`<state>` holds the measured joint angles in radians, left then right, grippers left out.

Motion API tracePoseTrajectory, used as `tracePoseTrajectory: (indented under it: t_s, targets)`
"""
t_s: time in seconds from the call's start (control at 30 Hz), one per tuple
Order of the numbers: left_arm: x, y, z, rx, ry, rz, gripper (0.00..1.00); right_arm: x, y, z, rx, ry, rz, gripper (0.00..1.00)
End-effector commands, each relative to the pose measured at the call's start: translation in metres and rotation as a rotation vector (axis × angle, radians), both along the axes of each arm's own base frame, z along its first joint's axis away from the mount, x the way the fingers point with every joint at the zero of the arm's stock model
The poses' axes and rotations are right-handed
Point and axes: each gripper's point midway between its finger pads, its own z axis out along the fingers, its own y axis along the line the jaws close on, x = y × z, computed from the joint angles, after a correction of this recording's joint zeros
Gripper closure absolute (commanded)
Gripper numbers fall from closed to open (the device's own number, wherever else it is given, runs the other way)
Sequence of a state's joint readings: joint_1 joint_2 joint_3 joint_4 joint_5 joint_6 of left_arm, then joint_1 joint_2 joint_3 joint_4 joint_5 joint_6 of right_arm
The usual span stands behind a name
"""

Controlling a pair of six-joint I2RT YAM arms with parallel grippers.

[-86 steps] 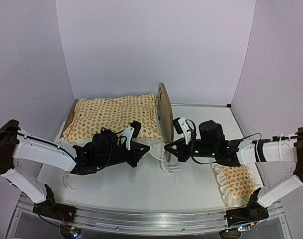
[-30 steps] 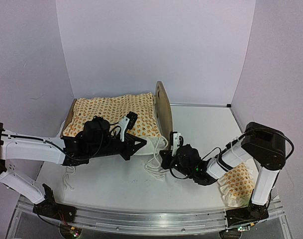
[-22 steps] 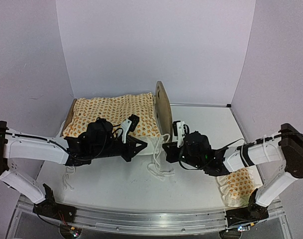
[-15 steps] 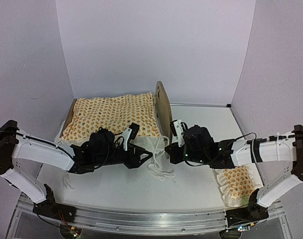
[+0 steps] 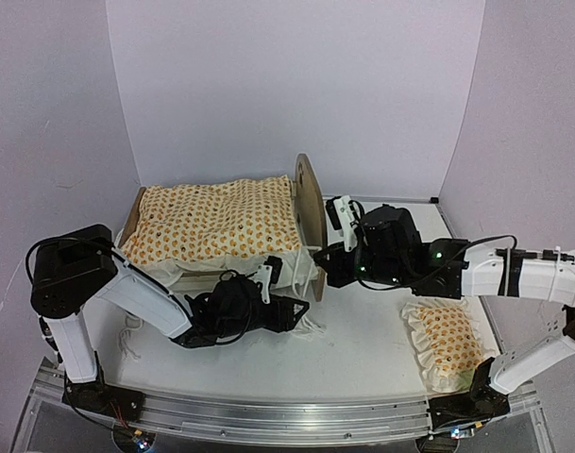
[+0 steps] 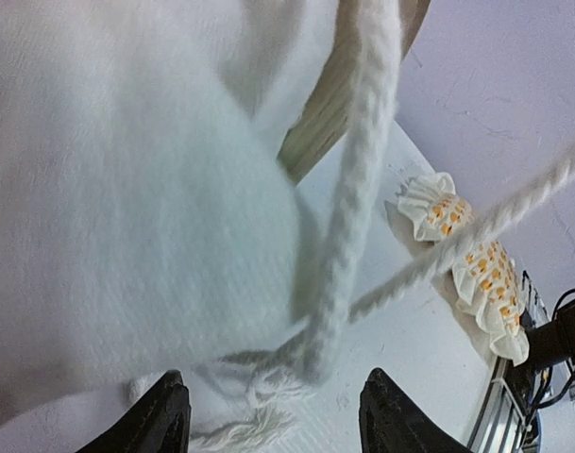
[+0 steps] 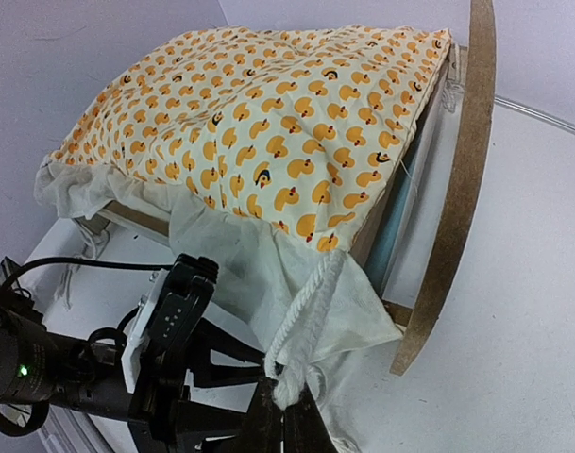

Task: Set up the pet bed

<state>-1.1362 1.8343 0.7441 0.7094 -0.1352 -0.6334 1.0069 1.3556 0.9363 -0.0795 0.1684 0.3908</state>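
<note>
The pet bed [image 5: 311, 222] stands at the back left, its rounded wooden end board [image 7: 465, 179] upright and a blue mattress edge [image 7: 398, 215] showing beneath. An orange duck-print quilt [image 5: 216, 222] [image 7: 268, 123] covers it, and white fabric [image 6: 126, 189] hangs off the near corner. My right gripper [image 7: 289, 423] [image 5: 318, 274] is shut on a looped white cord [image 7: 311, 330] rising from that fabric. My left gripper [image 6: 273, 417] [image 5: 299, 311] sits low by the table, open, with the frayed cord end [image 6: 254, 432] lying between its fingers [image 6: 166, 415], not gripped.
A small ruffled duck-print pillow [image 5: 448, 342] [image 6: 468, 257] lies on the table at the front right. Loose cord [image 5: 134, 347] trails on the table at the front left. Purple walls close in the back and both sides.
My left gripper has opened, let go of the fabric and dropped lower toward the table front. My right gripper has risen and moved back toward the end board, still shut on the cord.
</note>
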Motion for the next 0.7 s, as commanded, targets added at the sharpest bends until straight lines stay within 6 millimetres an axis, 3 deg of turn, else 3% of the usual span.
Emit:
tracePoseTrajectory:
  t_s: [0.0, 0.13, 0.3, 0.4, 0.53, 0.67]
  targets:
    - [0.017, -0.022, 0.058, -0.180, -0.105, 0.035, 0.38, -0.002, 0.006, 0.046, 0.073, -0.069, 0.031, 1.00]
    - [0.027, -0.016, 0.060, -0.201, -0.094, 0.092, 0.45, -0.003, 0.006, 0.052, 0.076, -0.082, 0.044, 1.00]
    - [0.027, -0.008, 0.074, -0.202, -0.132, 0.089, 0.76, 0.003, 0.003, 0.047, 0.026, -0.117, 0.024, 1.00]
    - [0.021, 0.004, 0.076, -0.158, -0.144, 0.073, 0.84, 0.020, -0.004, 0.048, -0.070, -0.193, -0.039, 1.00]
    - [0.019, 0.019, 0.077, -0.075, -0.134, 0.079, 0.99, 0.044, 0.003, 0.070, -0.170, -0.322, -0.071, 1.00]
    - [0.020, 0.033, 0.081, -0.021, -0.105, 0.075, 1.00, 0.069, 0.011, 0.089, -0.271, -0.430, -0.082, 1.00]
